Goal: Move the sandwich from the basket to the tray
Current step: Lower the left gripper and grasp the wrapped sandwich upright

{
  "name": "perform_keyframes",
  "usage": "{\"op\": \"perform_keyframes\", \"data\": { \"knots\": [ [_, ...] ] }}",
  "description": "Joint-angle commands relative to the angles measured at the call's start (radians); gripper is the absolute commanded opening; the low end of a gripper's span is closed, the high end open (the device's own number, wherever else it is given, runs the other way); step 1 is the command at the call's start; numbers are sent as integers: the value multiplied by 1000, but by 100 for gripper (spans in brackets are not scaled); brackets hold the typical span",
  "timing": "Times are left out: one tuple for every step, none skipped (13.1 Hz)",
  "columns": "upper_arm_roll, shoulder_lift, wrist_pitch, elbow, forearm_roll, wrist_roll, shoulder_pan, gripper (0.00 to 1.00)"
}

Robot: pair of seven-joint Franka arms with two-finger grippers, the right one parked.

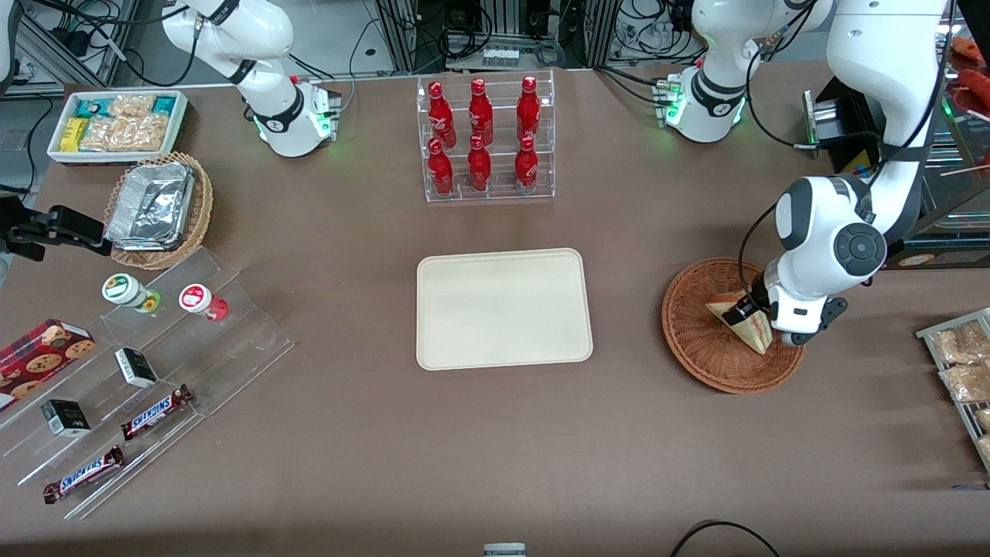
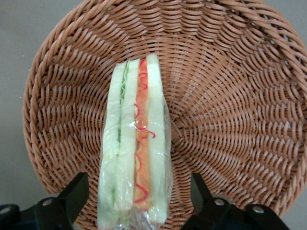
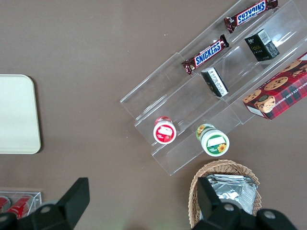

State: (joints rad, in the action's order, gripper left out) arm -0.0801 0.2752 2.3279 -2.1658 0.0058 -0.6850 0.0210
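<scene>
The sandwich (image 1: 741,325) (image 2: 136,153), a plastic-wrapped white-bread wedge with red and green filling, stands on edge in the reddish-brown wicker basket (image 1: 696,340) (image 2: 230,96) toward the working arm's end of the table. My left gripper (image 1: 750,311) (image 2: 139,191) is lowered into the basket and is open. One black finger (image 2: 76,194) stands on each side of the sandwich, with a gap between each finger and the wrap. The cream tray (image 1: 503,309) lies flat in the middle of the table with nothing on it.
A clear rack of red bottles (image 1: 486,139) stands farther from the front camera than the tray. Toward the parked arm's end are a stepped acrylic shelf with snack bars (image 1: 147,363), a tan basket of foil containers (image 1: 158,209) and a white snack bin (image 1: 116,124). A rack of snack bags (image 1: 963,363) sits beside the reddish-brown basket.
</scene>
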Motion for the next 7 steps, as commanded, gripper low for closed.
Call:
{"op": "perform_keyframes", "data": {
  "knots": [
    [-3, -17, 15, -17, 17, -15, 8, 0],
    [-3, -28, 10, -17, 17, -8, 8, 0],
    [-4, -37, -4, -15, 19, -7, 7, 0],
    [-4, -51, -24, -12, 29, -7, 7, 0],
    [-6, -68, -54, -5, 52, -8, 2, 0],
    [-9, -79, -97, 17, 54, -7, -4, 0],
    [-16, -86, -151, 47, 54, -7, -10, 0]
  ]
}}
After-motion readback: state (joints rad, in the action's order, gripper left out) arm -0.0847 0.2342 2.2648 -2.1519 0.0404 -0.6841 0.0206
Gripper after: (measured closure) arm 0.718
